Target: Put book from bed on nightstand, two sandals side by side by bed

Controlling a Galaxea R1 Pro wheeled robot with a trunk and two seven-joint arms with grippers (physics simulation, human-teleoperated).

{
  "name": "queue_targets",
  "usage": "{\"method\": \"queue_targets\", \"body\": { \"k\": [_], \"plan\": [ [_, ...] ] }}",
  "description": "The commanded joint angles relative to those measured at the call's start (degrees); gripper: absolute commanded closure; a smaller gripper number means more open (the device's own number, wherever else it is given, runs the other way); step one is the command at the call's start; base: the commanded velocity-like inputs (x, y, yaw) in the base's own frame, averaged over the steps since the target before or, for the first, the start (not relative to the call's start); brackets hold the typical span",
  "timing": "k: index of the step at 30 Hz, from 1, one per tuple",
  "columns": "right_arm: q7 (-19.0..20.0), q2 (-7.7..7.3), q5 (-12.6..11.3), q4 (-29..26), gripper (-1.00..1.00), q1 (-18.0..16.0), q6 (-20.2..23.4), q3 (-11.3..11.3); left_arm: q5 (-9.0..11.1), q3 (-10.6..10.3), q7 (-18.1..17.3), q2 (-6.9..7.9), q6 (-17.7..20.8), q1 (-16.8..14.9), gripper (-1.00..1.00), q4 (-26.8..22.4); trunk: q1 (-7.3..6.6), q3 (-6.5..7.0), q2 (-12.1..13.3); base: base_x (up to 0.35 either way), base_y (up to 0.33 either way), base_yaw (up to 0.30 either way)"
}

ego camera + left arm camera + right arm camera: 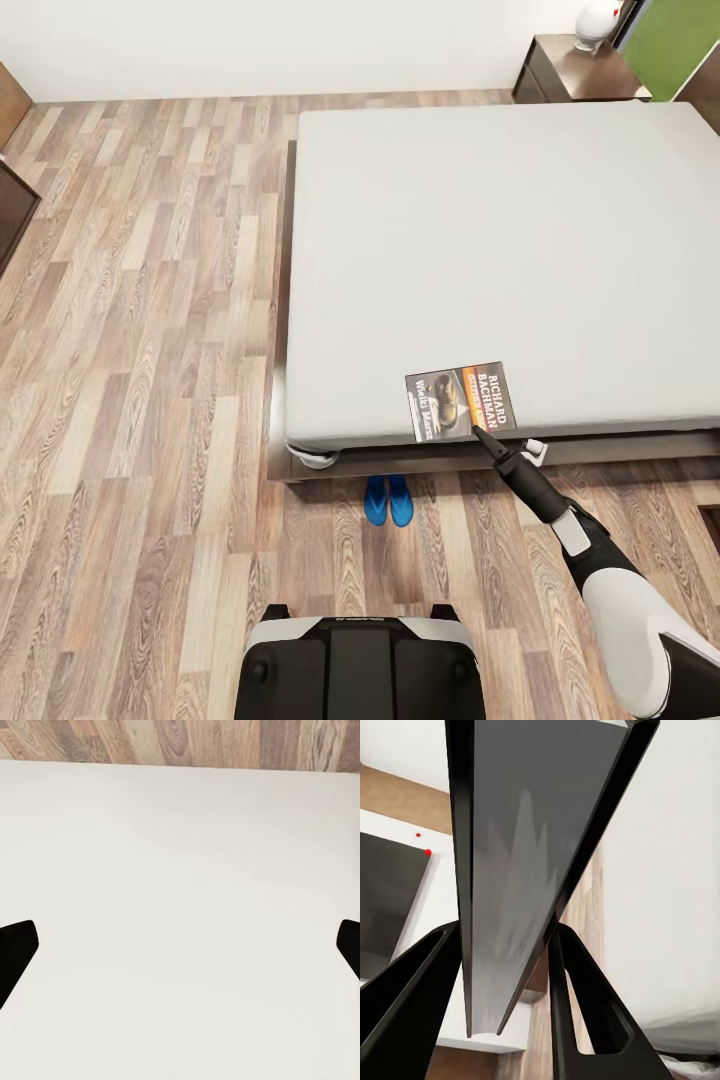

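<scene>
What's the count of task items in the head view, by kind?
book: 1, at the bed's near edge, right gripper at it
sandals: 2, blue, side by side on the floor at the foot of the bed
bed: 1
nightstand: 1, far right corner
Total: 5

Sandals [387,500] half under the bed [500,230]; nightstand [575,70] partly hidden behind the bed.

The book [462,401] is held in the right gripper over the bed [500,240] (near edge); both sandals [387,499] sit side by side below it.
</scene>
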Motion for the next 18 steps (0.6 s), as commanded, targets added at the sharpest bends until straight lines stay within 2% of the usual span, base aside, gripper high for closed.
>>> {"method": "queue_targets", "body": {
  "k": [1,18],
  "plan": [
    [0.21,0.02,-0.07,0.03,1.00,-0.03,0.60,-0.14,0.33,-0.49,0.05,-0.04,-0.24,0.00,-1.00,0.07,0.03,-0.05,-0.08,0.000,0.000,0.000],
    [0.21,0.30,-0.07,0.02,1.00,-0.07,0.60,0.12,0.26,-0.49,-0.27,-0.34,0.00,0.01,-1.00,0.07,0.03,0.08,-0.08,0.000,0.000,0.000]
  ]
}}
